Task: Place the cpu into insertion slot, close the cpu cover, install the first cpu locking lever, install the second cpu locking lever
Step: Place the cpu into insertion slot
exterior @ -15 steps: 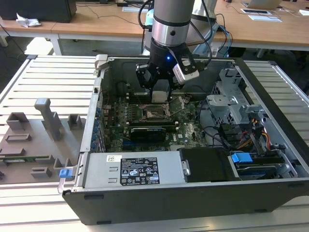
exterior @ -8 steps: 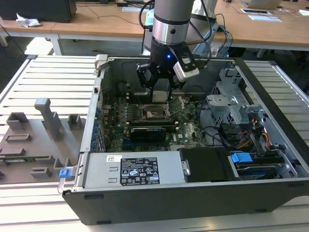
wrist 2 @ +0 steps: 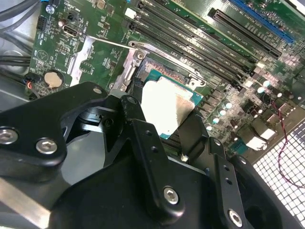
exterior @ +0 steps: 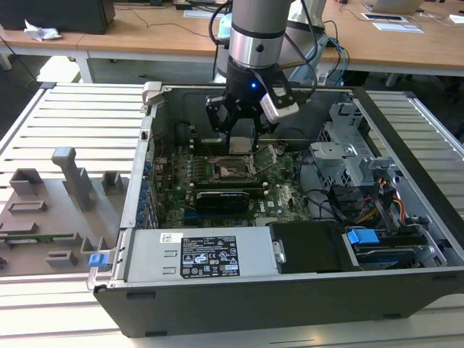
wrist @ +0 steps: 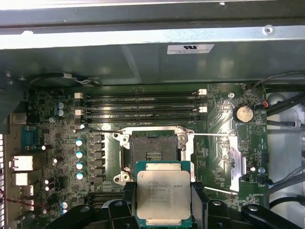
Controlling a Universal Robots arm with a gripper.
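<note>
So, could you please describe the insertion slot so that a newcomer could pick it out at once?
Inside the open computer case, find the green motherboard; next to its long black memory slots sits the insertion slot. It is the one square socket with a dark frame, empty, near the cpu held in the jaws, unlike the narrow slots around it.

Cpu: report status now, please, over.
Gripper shut on cpu, above motherboard, not yet in insertion slot. Cpu cover open. Nothing blocks the slot.
</note>
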